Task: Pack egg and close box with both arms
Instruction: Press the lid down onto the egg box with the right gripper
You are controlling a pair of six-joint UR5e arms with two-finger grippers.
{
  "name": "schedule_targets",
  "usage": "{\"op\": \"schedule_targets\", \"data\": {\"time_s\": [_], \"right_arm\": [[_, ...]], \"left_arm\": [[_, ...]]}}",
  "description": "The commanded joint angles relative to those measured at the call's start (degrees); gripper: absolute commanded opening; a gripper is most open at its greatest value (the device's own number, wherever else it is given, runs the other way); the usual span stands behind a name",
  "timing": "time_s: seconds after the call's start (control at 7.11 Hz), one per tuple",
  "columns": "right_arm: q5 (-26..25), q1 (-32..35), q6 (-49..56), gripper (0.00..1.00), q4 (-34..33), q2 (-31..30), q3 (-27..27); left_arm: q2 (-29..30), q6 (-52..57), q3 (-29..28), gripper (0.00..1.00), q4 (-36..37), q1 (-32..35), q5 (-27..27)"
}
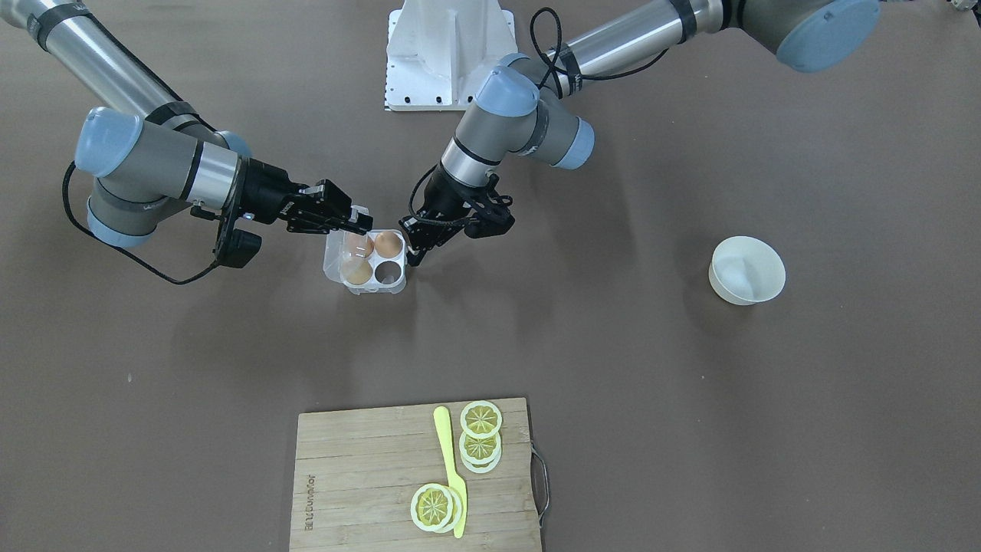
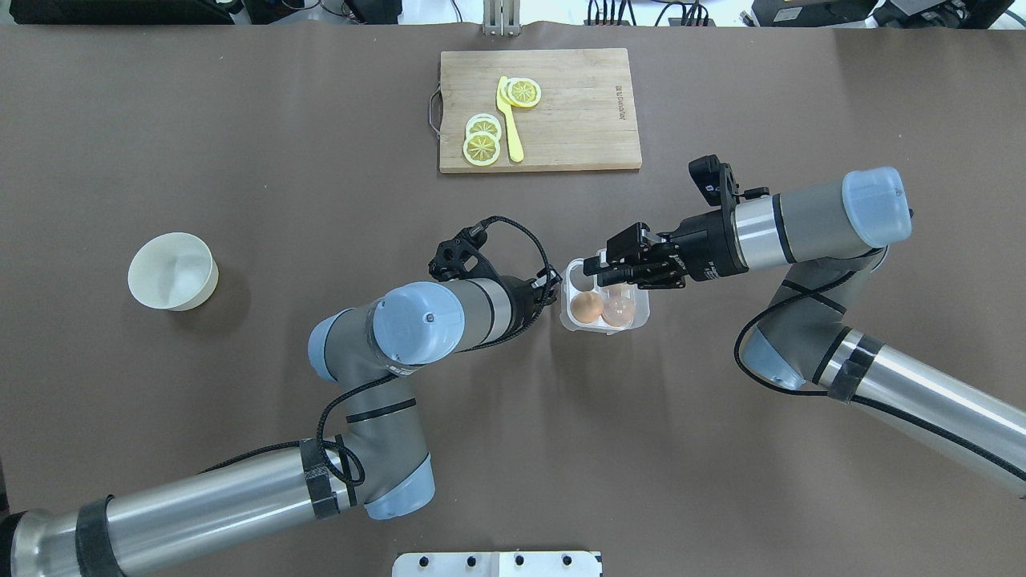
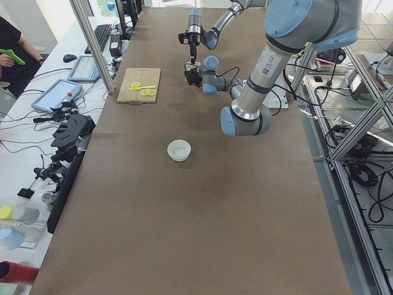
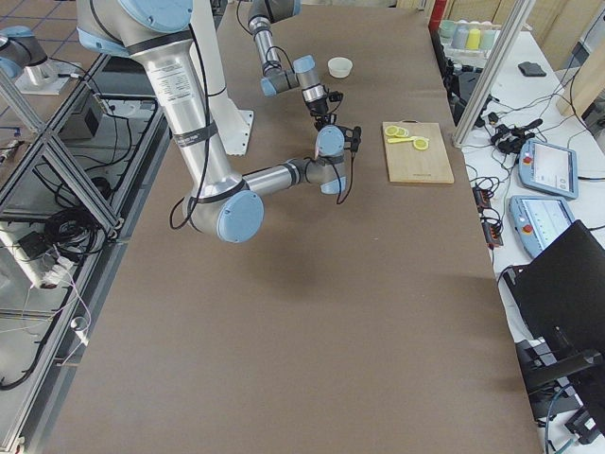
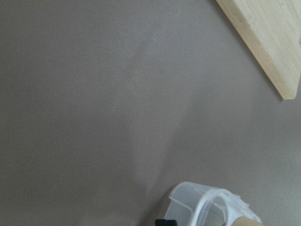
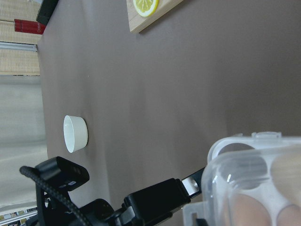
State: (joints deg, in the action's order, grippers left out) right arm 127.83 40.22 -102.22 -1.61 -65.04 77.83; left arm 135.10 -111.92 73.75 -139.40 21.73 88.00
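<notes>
The clear plastic box [image 1: 397,287] [image 2: 573,319] stands mid-table with three orange-brown eggs in its cells, one egg [image 1: 388,244] uncovered, and one cell [image 1: 388,271] empty. Its hinged clear lid [image 1: 333,259] [image 6: 263,169] stands half raised over the two eggs [image 2: 617,308] on the right arm's side. My right gripper [image 1: 359,223] [image 2: 601,269] is opening at the lid's free edge. My left gripper [image 1: 414,253] [image 2: 553,293] looks shut, its tip against the opposite side of the box, and shows in the right wrist view [image 6: 188,186] beside the box's corner.
A white bowl [image 1: 747,270] [image 2: 172,271] sits far off on the left arm's side. A wooden cutting board [image 1: 360,475] [image 2: 577,120] with lemon slices and a yellow knife [image 1: 451,468] lies at the operators' edge. The white robot base [image 1: 448,54] is behind the box.
</notes>
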Motion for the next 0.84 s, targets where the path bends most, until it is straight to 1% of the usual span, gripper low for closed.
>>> {"op": "schedule_targets", "data": {"time_s": [0.0,0.42,0.56,0.7], "right_arm": [[-2.0,-1.3,0.0,0.68,-0.1,0.4,0.0],[-2.0,-1.3,0.0,0.68,-0.1,0.4,0.0],[-2.1,-1.4,0.0,0.68,-0.1,0.4,0.0],[-2.1,-1.5,0.0,0.69,-0.1,0.6,0.0]], "left_arm": [[-0.1,0.1,0.4,0.0,0.0,0.1,0.2],[-0.2,0.2,0.8,0.0,-0.1,0.2,0.4],[-1.2,0.2,2.4,0.0,0.1,0.2,0.6],[-3.8,0.5,5.1,0.0,0.2,0.4,1.8]]}}
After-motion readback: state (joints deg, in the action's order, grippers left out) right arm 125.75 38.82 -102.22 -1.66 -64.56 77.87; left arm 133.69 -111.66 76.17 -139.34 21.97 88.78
